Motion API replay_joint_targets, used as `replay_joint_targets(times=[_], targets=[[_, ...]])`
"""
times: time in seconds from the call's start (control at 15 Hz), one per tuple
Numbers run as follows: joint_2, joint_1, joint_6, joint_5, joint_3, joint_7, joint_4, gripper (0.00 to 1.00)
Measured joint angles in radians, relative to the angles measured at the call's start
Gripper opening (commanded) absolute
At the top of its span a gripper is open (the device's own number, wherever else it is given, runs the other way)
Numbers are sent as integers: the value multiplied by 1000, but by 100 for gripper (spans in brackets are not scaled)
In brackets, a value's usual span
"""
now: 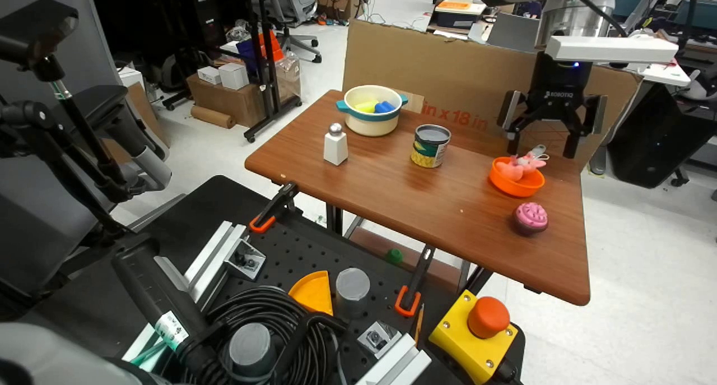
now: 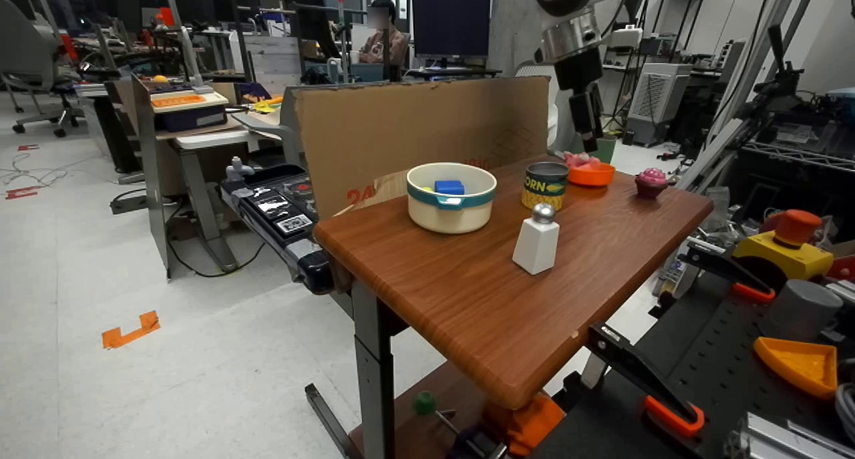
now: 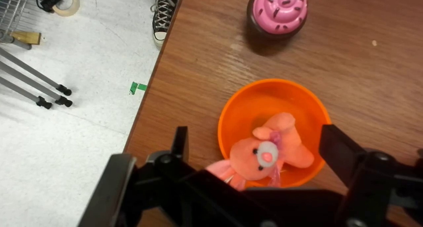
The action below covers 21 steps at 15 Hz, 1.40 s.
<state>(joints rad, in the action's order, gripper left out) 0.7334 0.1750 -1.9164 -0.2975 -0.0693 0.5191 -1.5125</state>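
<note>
Wrist view, working outward: fingers (image 3: 342,156) stand wide apart, one left of centre, one at frame right, with nothing gripped. The pink plush toy (image 3: 264,152) lies just right of centre and below mid-height, inside the orange bowl (image 3: 246,104).

Key relation: toy is below the fingertips and within their left-to-right span; its long axis runs oblique to that span, ears at lower left over the bowl's rim, body toward upper right. Relative to the fingers: head roughly mid-gap, body nearer the finger at frame right. (That finger overlaps the rim in this frame; contact cannot be confirmed, and I judge it to be above.) In an exterior view the toy (image 1: 511,170) sits below and left of the gap's middle; in both exterior views the fingertips look near it, apart rather than touching.

Next out: pink-topped cupcake (image 3: 280,10), top of the wrist frame, right of centre, upright on the counter (image 3: 198,65), near the bowl and not touching it.

Farther, in an exterior view: corn can (image 1: 430,155), upright, right of frame centre; white shaker (image 1: 336,148) just left of centre, upright; cream pot (image 1: 372,126) at upper centre, holding blue piece (image 1: 384,107) and yellow piece (image 1: 367,106). Behind these, cardboard sheet (image 1: 425,60) stands along the counter's far edge, across the upper right of the frame.
</note>
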Motion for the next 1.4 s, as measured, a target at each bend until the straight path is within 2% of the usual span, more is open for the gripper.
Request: replay_joint_targets(times=[0.93, 1.4], targets=[[38, -6, -2, -11, 0, -19, 45, 100], [55, -37, 0, -30, 1, -17, 60, 100]])
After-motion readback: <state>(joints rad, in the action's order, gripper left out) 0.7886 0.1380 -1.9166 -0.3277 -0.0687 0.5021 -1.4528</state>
